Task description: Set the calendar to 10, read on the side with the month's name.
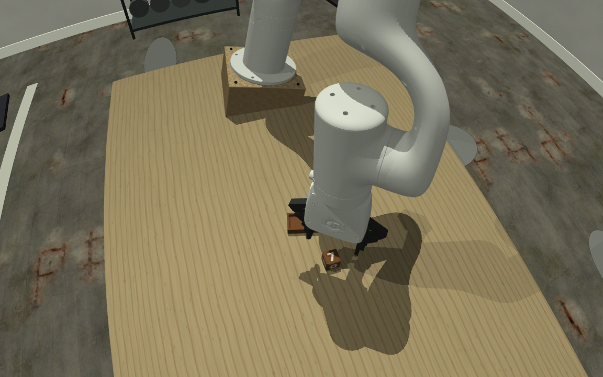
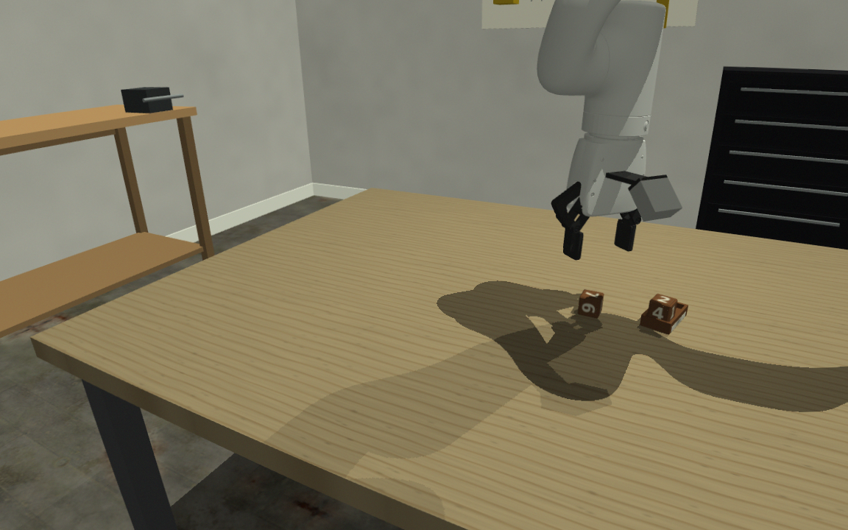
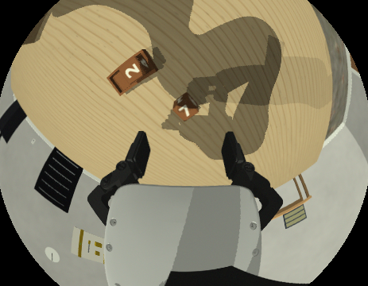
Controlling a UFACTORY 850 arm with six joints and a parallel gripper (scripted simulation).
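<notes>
My gripper [image 1: 332,245] [image 2: 598,252] [image 3: 185,141] is open and empty, high above the loose cube. The loose brown cube [image 1: 331,259] [image 2: 589,303] [image 3: 185,108] sits on the table beside the tray. Its top digit looks like a 1 or a 7; one side shows a 6 or 9. The small brown tray [image 1: 296,223] [image 2: 654,322] [image 3: 121,81] lies flat, with pale lettering on one long side, too small to read. The other cube [image 2: 663,308] [image 3: 132,71] stands in one end of the tray, 2 on top and 4 on a side. My gripper hides it in the top view.
The wooden table [image 1: 191,234] [image 2: 361,316] carries everything. The arm's base block [image 1: 264,100] stands at the back in the top view. The arm's shadow falls across the loose cube. A black drawer cabinet [image 2: 789,138] and a wooden shelf [image 2: 71,125] stand beyond the table.
</notes>
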